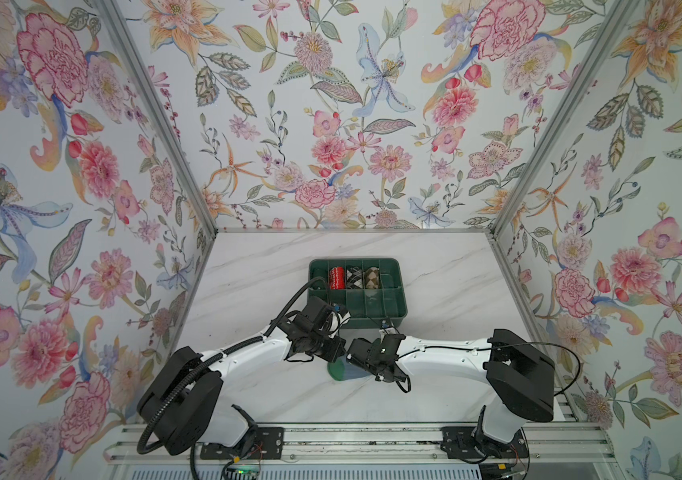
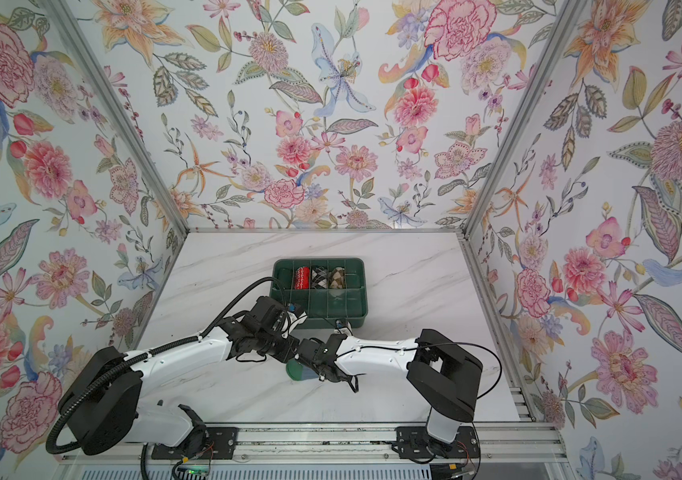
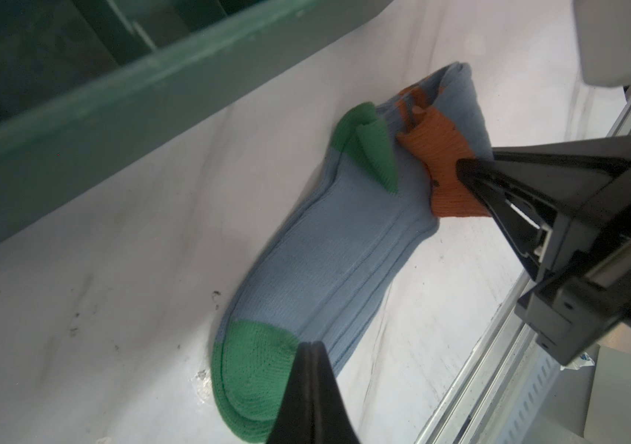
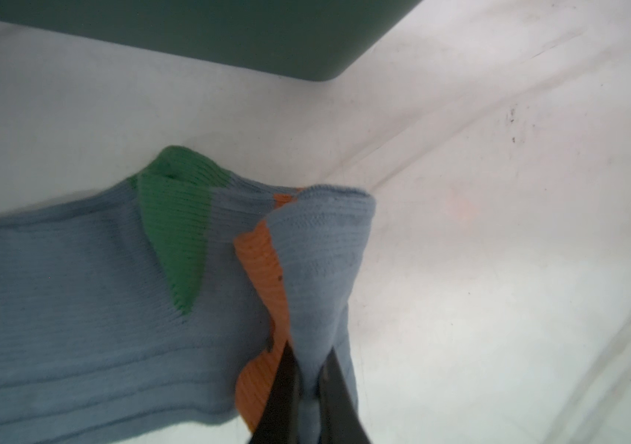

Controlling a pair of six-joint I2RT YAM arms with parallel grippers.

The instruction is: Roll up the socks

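Socks [image 1: 341, 372] lie flat on the tabletop [image 1: 247, 291], at 6 o'clock of the green tray [image 1: 362, 322] and near it but not touching. In both top views they are mostly hidden under the two wrists. The toe end points to 9 o'clock and the cuff end to 3 o'clock.

The tray holds three finished bundles in its far row: red [image 1: 336, 277], black-white argyle [image 1: 353, 277] and brown argyle [image 1: 371, 277]. The near row looks empty.

Left wrist view: the socks [image 3: 329, 246] are stacked as a pair, with the foot part smooth. The green heel stands up as a flap. The orange cuff is doubled back toward the heel.

Left hand [image 3: 308, 344]: jaws fully together, tips at the green toe. Cannot tell whether it pinches any fabric or only presses the toe down.

Right hand [image 4: 309, 355]: jaws nearly together. It pinches grey-blue leg fabric just beside the orange cuff and lifts that end off the tabletop. The left wrist view shows the same right hand [image 3: 463, 169] at the cuff.

Step, as a judgement: the first turn of the roll, started from the cuff end. Most of the length is unrolled, so the task is early.

Next move likely calls for:
- right hand carries the pinched fold over toward 9 o'clock and lays it tight past the heel
- left hand anchors the toe so the pair doesn't slide
- the two layers stay aligned, since the heel flap could bunch the roll
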